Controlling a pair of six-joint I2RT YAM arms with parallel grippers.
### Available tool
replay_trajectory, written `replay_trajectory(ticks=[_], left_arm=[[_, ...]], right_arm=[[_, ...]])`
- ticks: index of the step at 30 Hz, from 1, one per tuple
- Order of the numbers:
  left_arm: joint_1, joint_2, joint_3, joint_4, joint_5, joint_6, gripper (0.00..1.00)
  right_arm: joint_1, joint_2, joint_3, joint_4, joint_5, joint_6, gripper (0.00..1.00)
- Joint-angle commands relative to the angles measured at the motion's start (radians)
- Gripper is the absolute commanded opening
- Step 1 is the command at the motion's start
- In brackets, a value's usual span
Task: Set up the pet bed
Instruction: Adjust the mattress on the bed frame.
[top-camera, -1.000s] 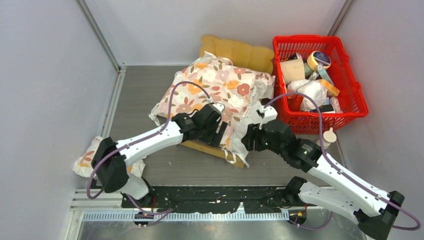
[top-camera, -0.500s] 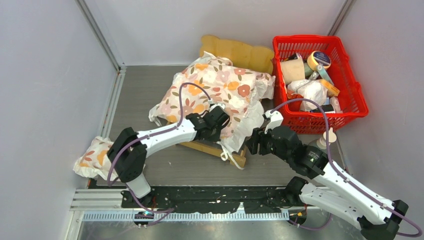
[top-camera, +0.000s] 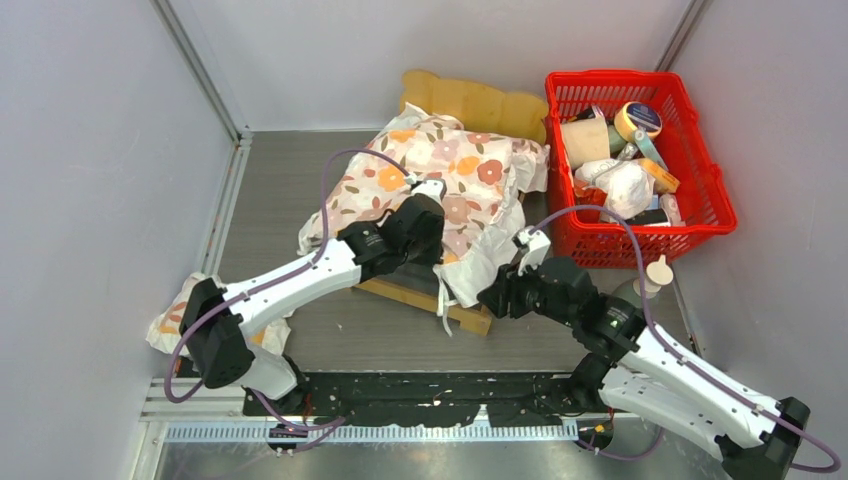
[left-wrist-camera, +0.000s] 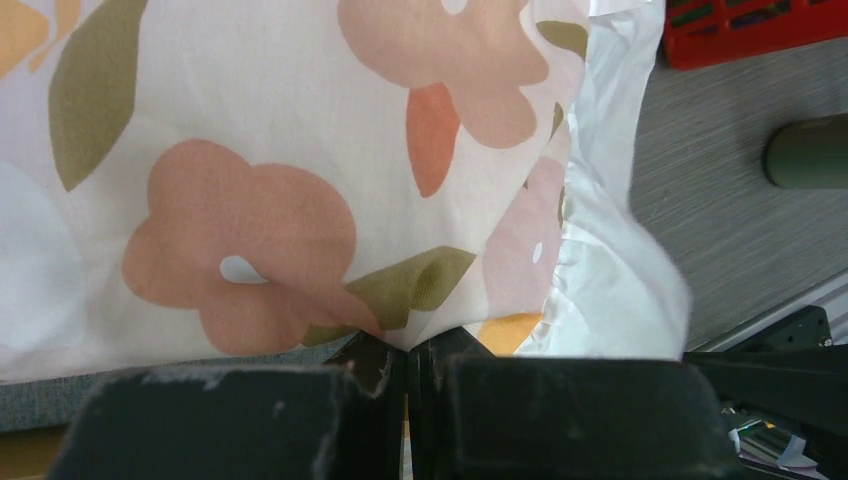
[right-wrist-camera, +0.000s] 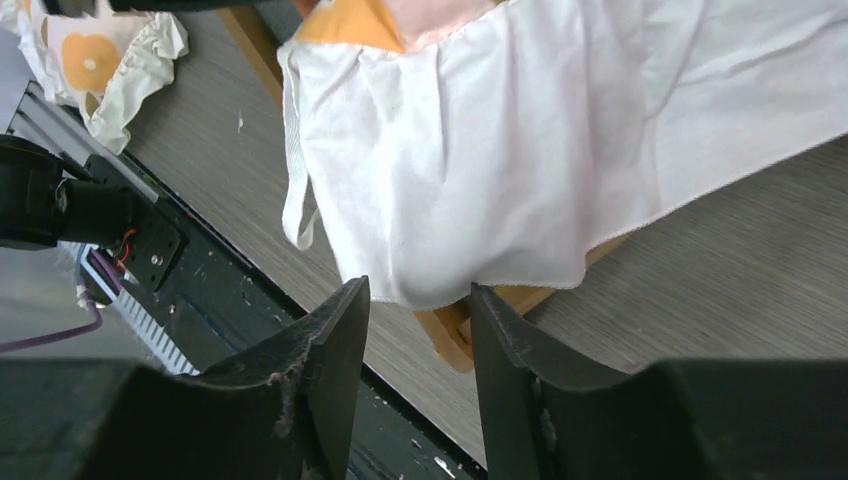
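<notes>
The left arm (top-camera: 300, 280) stretches out, and the left gripper (left-wrist-camera: 407, 350) pinches the flowery cushion (left-wrist-camera: 250, 200). The right arm (top-camera: 660, 352) bends low, right gripper (right-wrist-camera: 418, 290) spread apart. The pet bed (top-camera: 470, 103) sits under the cushion.

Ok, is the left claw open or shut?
Shut. In the left wrist view the left gripper has its jaws pressed together, pinching a fold of the flowery cushion.

Top view: bright, even, diffuse overhead light. Soft shadow under cushion (top-camera: 440, 190), tabletop (top-camera: 290, 180) matte. Sharp throughout; wall rails (top-camera: 196, 65) splay toward frame edges. Left wrist: cushion print crisp, its white frill near clipping, left tool (left-wrist-camera: 405, 375) dark and soft. Right wrist: frill bright, folds readable; right tool (right-wrist-camera: 418, 292) underexposed, slightly blurred.
</notes>
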Motion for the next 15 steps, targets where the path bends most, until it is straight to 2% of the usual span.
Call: replay_trajectory(ticks=[1,8,12,15], left_arm=[[-0.005,-0.033,0.041,0.094,0.022,0.023,0.0],[-0.004,-0.046,0.085,0.119,-0.005,0.037,0.0],[-0.004,-0.041,0.133,0.121,-0.012,0.056,0.0],[-0.004,-0.033,0.16,0.12,-0.008,0.062,0.0]], right_arm=[[0.008,0.052,-0.014,0.165,-0.109,0.01,0.46],[0.033,0.074,-0.007,0.239,-0.146,0.062,0.43],[0.068,0.049,0.005,0.238,-0.076,0.094,0.45],[0.103,0.028,-0.003,0.264,-0.031,0.103,0.42]])
